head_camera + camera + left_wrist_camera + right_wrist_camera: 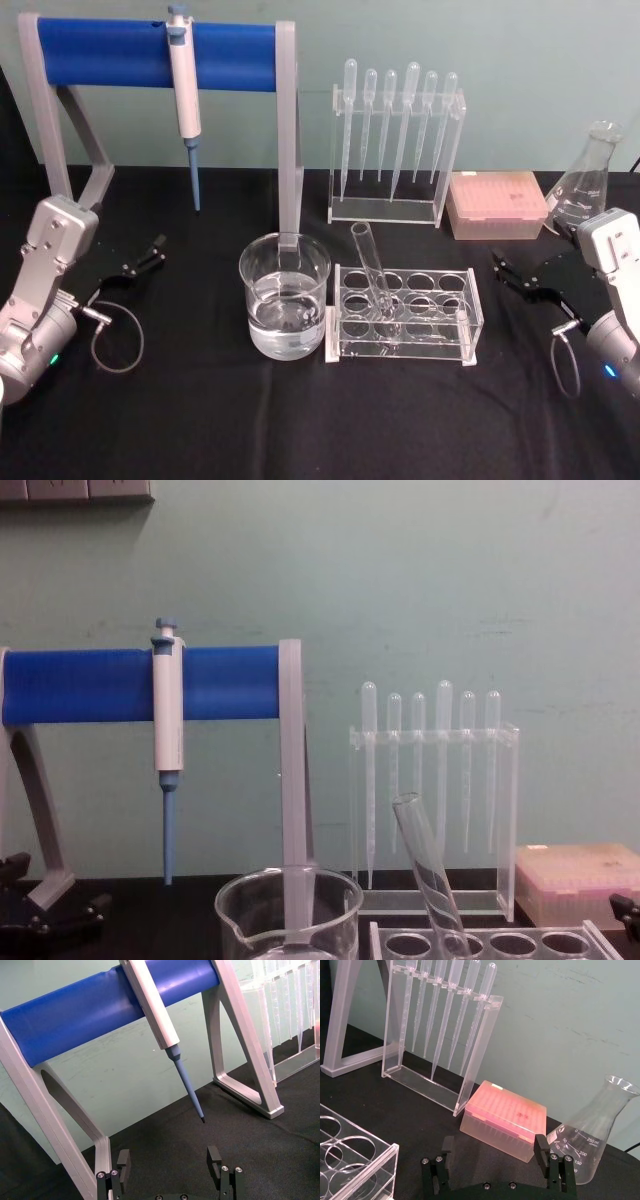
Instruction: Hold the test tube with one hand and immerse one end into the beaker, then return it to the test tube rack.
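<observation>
Tube sits tilted in the rack near its left end, with the beaker just beside it on the worktop. Left gripper and right gripper wait out wide, well apart from it.

Left wrist view: left gripper is spread wide and empty.

Right wrist view: right gripper is parted too, holding nothing.

Chest view: tube slants out of the rack, rim towards the beaker.

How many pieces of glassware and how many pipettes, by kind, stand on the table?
Test tube: 1
Beaker: 1
Conical flask: 1
Plastic pipettes: 6
Micropipette: 1
Total: 10
</observation>
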{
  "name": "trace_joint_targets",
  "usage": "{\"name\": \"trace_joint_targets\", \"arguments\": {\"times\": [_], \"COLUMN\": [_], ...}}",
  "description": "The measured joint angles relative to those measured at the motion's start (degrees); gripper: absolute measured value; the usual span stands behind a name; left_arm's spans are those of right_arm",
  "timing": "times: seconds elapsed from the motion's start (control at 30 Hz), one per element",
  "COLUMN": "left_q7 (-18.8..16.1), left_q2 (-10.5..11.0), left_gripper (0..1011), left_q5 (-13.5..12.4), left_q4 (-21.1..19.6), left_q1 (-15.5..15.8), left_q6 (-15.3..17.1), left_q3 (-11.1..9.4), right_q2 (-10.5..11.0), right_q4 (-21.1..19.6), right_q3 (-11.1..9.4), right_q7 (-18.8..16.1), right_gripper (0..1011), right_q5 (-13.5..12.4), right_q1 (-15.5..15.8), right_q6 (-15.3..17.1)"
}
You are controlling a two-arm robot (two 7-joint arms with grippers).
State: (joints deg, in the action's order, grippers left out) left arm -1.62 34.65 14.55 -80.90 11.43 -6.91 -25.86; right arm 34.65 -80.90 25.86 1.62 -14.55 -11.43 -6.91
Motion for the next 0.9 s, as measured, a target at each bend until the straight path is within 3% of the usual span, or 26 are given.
{"name": "trace_joint_targets", "arguments": {"times": [0.9], "left_q7": [0.00], "left_q2": [0.00], "left_gripper": [1000], "left_q5": [0.00], "left_q4": [0.00], "left_q1": [0.00], "left_q6": [0.00], "left_q3": [0.00], "right_q2": [0.00], "right_q4": [0.00], "right_q3": [0.00], "right_q7": [0.00], "right_gripper": [1002], "right_q5": [0.00], "right_q1": [0.00], "right_q6": [0.00]}}
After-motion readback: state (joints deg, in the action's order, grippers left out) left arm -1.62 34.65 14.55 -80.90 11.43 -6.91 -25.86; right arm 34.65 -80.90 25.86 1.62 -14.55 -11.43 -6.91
